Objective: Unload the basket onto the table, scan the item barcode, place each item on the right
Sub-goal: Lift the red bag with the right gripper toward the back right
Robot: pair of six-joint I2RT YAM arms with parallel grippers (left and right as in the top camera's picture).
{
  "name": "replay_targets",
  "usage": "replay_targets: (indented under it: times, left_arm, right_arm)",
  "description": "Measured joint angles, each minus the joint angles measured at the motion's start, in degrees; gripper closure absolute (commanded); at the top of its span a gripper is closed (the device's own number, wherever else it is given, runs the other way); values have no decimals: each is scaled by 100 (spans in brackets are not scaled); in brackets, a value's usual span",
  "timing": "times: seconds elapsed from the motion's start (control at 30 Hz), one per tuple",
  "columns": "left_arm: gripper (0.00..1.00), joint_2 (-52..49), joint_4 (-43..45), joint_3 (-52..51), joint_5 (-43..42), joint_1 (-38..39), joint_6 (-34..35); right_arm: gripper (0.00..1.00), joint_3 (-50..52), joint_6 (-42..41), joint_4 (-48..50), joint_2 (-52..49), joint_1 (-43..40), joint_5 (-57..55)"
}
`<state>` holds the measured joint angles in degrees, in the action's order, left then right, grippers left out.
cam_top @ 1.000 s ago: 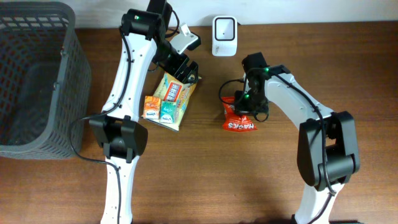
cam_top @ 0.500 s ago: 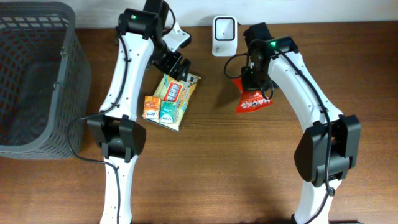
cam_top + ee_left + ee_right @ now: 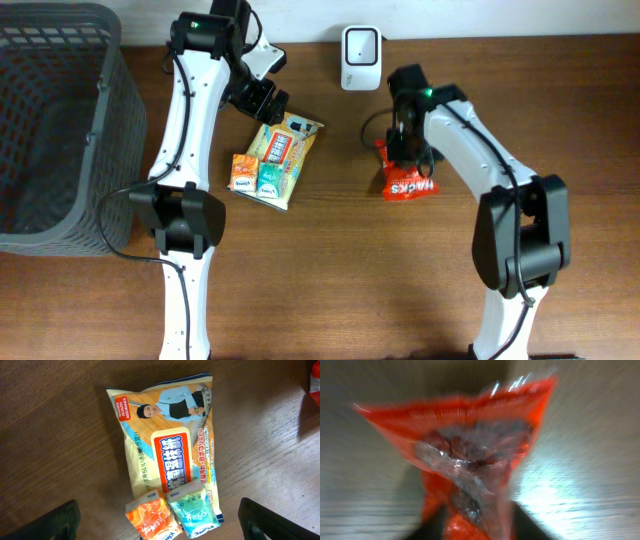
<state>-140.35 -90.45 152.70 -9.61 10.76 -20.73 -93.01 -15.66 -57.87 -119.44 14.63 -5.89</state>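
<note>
The snack bag [image 3: 408, 185] is red, the wipes pack [image 3: 167, 445] yellow, the mesh basket [image 3: 60, 120] dark grey, the table [image 3: 350, 280] wood-grain brown.

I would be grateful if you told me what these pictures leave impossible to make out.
- Jaws of the right gripper: overhead, the wrist covers them. The right wrist view is motion-blurred, so open or gripping is unclear.
- Barcode on the red snack bag: blurred in the right wrist view, too small overhead.
- Inside of the basket: partly cut off by the overhead picture's left edge.

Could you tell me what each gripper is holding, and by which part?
Left gripper: nothing. Right gripper sits at the red snack bag's top end; grip cannot be told.
</note>
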Motion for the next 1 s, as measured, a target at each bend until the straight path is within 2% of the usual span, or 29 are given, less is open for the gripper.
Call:
replay_targets:
  times: [0.17, 0.2, 0.3, 0.53, 0.63, 0.73, 0.77, 0.8, 0.83, 1.0]
  left_arm:
    - [1, 0, 0, 0, 0, -2, 2]
    - [1, 0, 0, 0, 0, -2, 2]
    - [1, 0, 0, 0, 0, -2, 2]
    - [1, 0, -22, 0, 0, -2, 2]
    - [1, 0, -57, 0, 0, -2, 2]
    - [1, 0, -55, 0, 0, -2, 2]
    - [1, 0, -46, 0, 0, -2, 2]
    - [1, 0, -35, 0, 0, -2, 2]
    - [1, 0, -31, 0, 0, -2, 2]
    - [1, 0, 140, 0, 0, -2, 2]
  right_arm:
    - [9, 144, 28, 74, -85, 2, 90]
    - [11, 144, 26, 92, -85, 2, 101]
    - [30, 144, 9, 131, -85, 4, 136]
    - [32, 157, 44, 334, -85, 4, 302]
    - [51, 212, 15, 372, -136, 4, 302]
    - [80, 223, -46, 376, -205, 4, 302]
    - [85, 223, -70, 376, -205, 4, 313]
    - [93, 214, -72, 378, -203, 4, 321]
    - [96, 181, -72, 380, -186, 4, 352]
    - [96, 48, -72, 262, -116, 15, 452]
